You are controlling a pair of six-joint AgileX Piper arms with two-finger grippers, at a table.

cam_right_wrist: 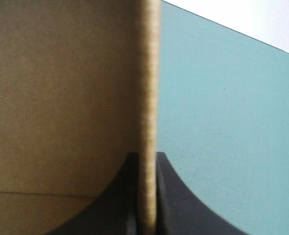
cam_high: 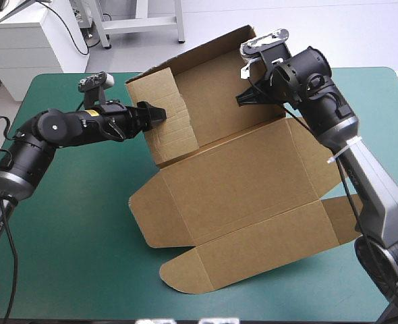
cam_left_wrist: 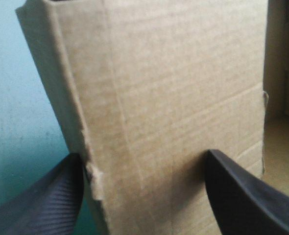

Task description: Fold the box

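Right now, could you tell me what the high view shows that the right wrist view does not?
Only the high view: the whole box, two walls raised, near flaps flat, and the left gripper at its left wall. Only the right wrist view: the right gripper shut on a wall's edge, seen close. Both: brown board and the teal-green cover.

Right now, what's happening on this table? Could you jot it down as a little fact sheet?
thing: brown box, partly folded
raised: back wall and one side wall
flat: front panels, lying on the teal-green table
left claw: open, at the side wall
right claw: shut on the back wall's edge
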